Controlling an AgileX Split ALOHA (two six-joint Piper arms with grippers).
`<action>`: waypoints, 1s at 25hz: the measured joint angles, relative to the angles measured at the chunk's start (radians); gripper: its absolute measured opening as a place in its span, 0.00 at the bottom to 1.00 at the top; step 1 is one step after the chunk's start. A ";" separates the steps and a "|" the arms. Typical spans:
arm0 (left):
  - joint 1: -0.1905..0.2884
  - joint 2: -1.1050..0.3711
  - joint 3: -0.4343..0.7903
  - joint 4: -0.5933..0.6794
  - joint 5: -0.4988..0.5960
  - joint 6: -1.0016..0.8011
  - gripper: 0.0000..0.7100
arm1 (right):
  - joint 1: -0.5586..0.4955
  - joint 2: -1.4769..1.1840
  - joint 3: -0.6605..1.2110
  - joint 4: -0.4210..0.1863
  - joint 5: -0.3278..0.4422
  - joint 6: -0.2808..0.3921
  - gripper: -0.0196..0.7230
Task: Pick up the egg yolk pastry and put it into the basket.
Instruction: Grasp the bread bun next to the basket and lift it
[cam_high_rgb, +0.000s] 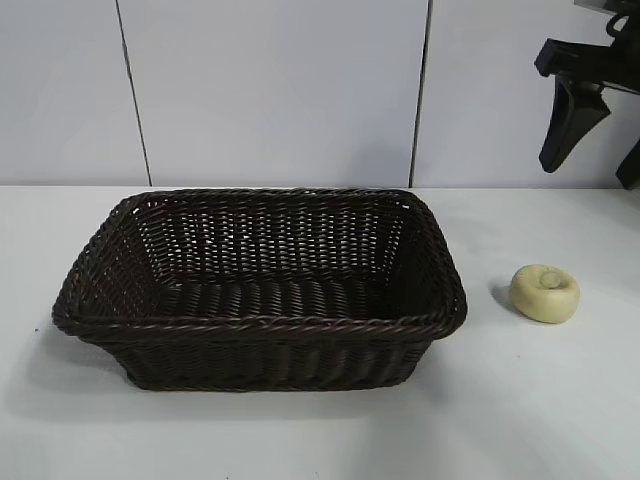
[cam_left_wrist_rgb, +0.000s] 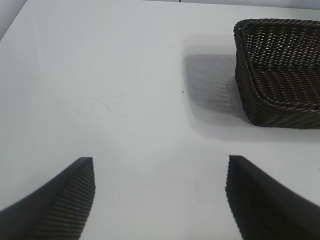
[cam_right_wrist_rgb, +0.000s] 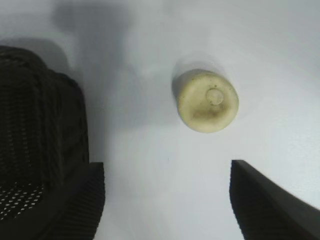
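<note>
Egg yolk pastry (cam_high_rgb: 545, 293) task, largest thing first: dark woven wicker basket (cam_high_rgb: 262, 325) on the white table (cam_high_rgb: 560, 400), nothing inside it. Right of the basket and clear of its rim, the pale-yellow pastry, flat on the table, dimple up. Right gripper (cam_right_wrist_rgb: 165, 200) high above the pastry, jaws apart, gripping nothing; left gripper (cam_left_wrist_rgb: 160, 197) off beyond the basket's other side, jaws apart too.

No text, label, brand, number or sign can be read anywhere in these views — not on the basket (cam_high_rgb: 262, 290), not on the egg yolk pastry (cam_high_rgb: 545, 292), not on the white table (cam_high_rgb: 540, 400) or the panelled wall (cam_high_rgb: 270, 90) at the top of the frame.
</note>
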 joint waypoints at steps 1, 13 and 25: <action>0.000 0.000 0.000 0.000 0.000 0.000 0.75 | -0.001 0.012 -0.001 0.000 -0.009 0.000 0.71; 0.000 0.000 0.000 0.000 0.000 0.000 0.75 | -0.001 0.270 -0.002 -0.016 -0.140 0.001 0.71; 0.000 0.000 0.000 0.000 0.000 0.000 0.75 | -0.001 0.341 -0.005 -0.046 -0.204 0.031 0.64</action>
